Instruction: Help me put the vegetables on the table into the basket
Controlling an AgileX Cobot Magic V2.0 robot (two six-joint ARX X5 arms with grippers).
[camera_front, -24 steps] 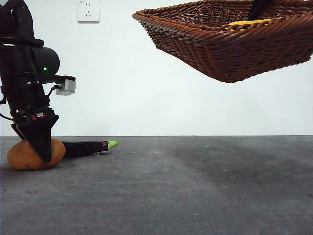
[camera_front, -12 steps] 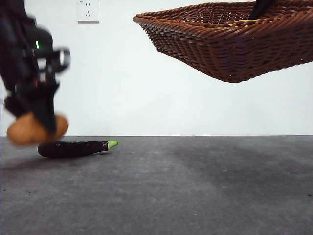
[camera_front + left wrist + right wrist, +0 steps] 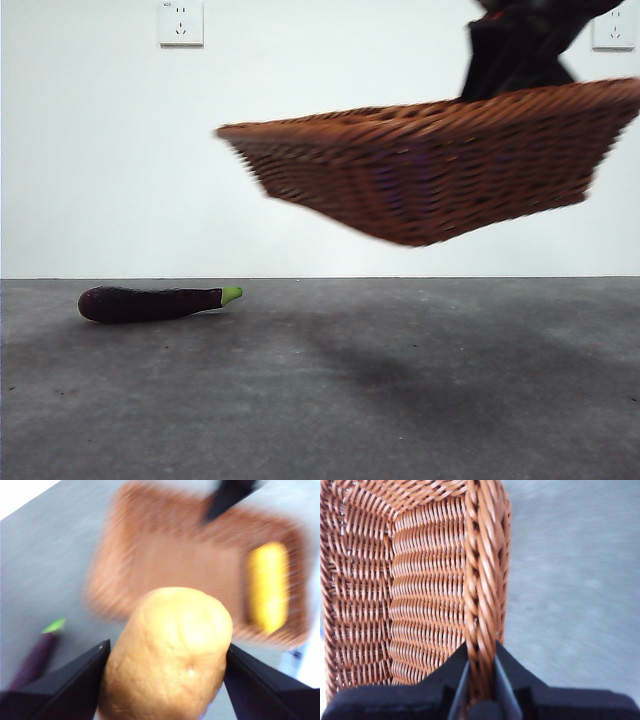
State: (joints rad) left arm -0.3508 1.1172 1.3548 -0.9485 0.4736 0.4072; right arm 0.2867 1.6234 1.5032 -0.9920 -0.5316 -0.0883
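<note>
My left gripper (image 3: 167, 647) is shut on the large brown-orange potato (image 3: 170, 655), held in the air above the basket (image 3: 165, 565); this gripper is out of the front view. A yellow lumpy vegetable (image 3: 268, 592) lies inside the basket at one end. My right gripper (image 3: 481, 647) is shut on the basket's braided rim (image 3: 482, 580) and holds the basket (image 3: 420, 170) off the table, blurred and tilted. The right arm (image 3: 520, 45) shows dark above the basket. The purple eggplant (image 3: 150, 303) lies on the table (image 3: 320, 400) at the far left, and also shows as the eggplant (image 3: 37, 655) beside the left jaw.
Two white wall sockets (image 3: 180, 22) sit on the back wall. The basket casts a soft shadow on the table under it. Grey table surface (image 3: 570, 580) shows beside the basket rim.
The left gripper lifted the potato off the table and rose out of the front view. The basket swung left and lower, toward the middle. The eggplant stayed put.
</note>
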